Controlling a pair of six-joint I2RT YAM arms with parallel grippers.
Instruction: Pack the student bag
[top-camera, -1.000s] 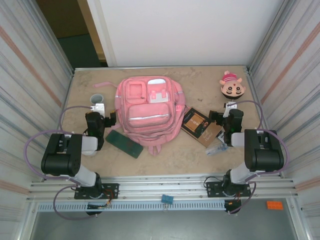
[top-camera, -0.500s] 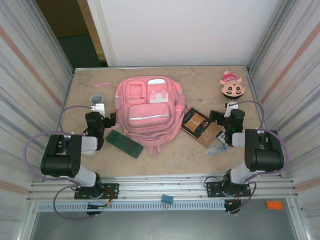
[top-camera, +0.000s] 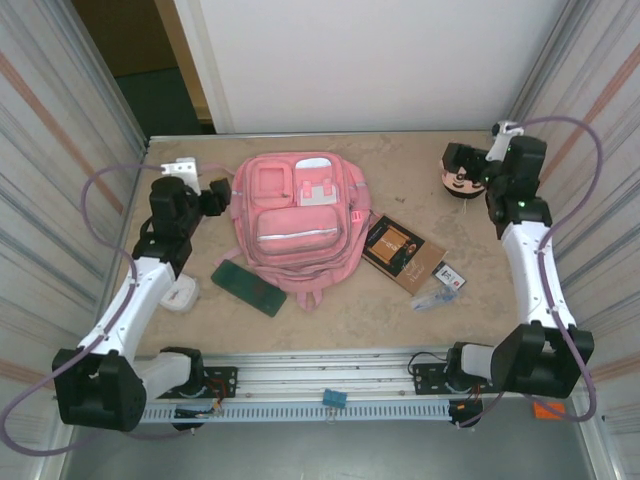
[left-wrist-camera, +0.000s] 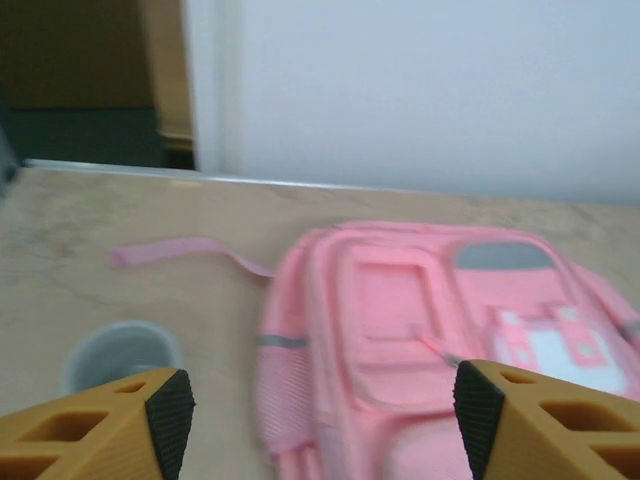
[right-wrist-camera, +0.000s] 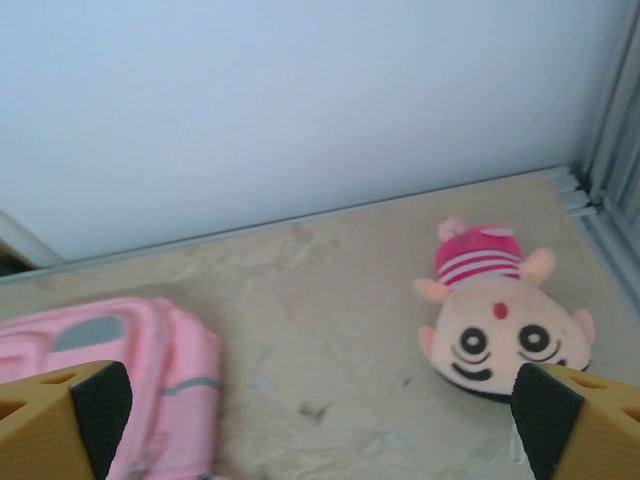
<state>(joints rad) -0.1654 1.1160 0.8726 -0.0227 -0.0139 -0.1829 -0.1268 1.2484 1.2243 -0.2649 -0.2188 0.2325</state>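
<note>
My left arm reaches up the left side of the bench (top-camera: 400, 165). The left gripper (top-camera: 213, 192) sits just beside the left flank of the large pink fabric backpack (top-camera: 300, 225). On its wrist camera I see the jaws standing apart with nothing between them, and a small grey round cup (left-wrist-camera: 120, 352) upright on the bench near the left finger.

Toward the front-left corner, a small white rounded object (top-camera: 182, 294) lies beside the arm. A flat dark green rectangular case (top-camera: 248, 287) lies just beside the bag's near-left corner.

The backpack itself lies flat, front pockets up, in the middle of the bench, nearer the far edge. To its right lies a flat brown rectangular book (top-camera: 400, 250), with a few small cards and a clear packet (top-camera: 440, 285) beside it.

At the far-right corner, the right gripper (top-camera: 460, 162) hovers with its jaws spread wide and empty, right by the round pink-and-tan cartoon plush (right-wrist-camera: 500, 320).
</note>
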